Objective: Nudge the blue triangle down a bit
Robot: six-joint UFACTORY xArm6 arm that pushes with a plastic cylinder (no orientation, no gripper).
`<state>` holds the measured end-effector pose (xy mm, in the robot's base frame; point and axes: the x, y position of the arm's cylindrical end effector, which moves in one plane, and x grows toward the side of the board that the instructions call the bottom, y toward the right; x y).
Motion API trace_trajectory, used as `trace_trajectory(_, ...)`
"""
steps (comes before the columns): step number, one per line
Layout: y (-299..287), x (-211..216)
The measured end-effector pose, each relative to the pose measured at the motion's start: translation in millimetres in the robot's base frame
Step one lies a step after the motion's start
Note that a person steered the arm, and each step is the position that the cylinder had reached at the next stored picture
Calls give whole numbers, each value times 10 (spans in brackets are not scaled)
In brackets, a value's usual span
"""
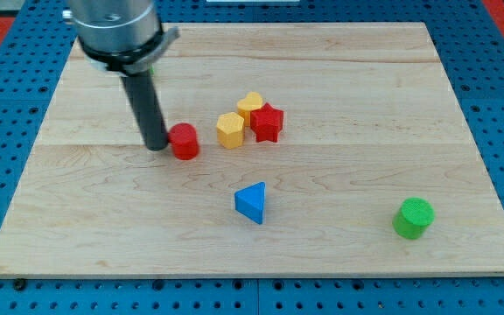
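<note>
The blue triangle (pixel 251 202) lies on the wooden board (pixel 339 79) a little below the middle. My tip (pixel 157 146) is at the end of the dark rod, up and to the left of the blue triangle. It stands right beside the left side of a red cylinder (pixel 185 141), touching or nearly touching it. The tip is well apart from the blue triangle.
A yellow hexagonal block (pixel 230 129), a second yellow block (pixel 250 106) and a red star block (pixel 268 122) cluster above the blue triangle. A green cylinder (pixel 412 218) stands at the lower right. The arm's body (pixel 116 26) hangs over the board's top left.
</note>
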<state>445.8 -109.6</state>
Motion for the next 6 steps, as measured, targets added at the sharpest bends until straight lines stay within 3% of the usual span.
trace_trajectory(2, 877, 0)
trace_trajectory(3, 908, 74)
trace_trajectory(4, 763, 468)
trace_trajectory(5, 1561, 610)
trace_trajectory(6, 1888, 386)
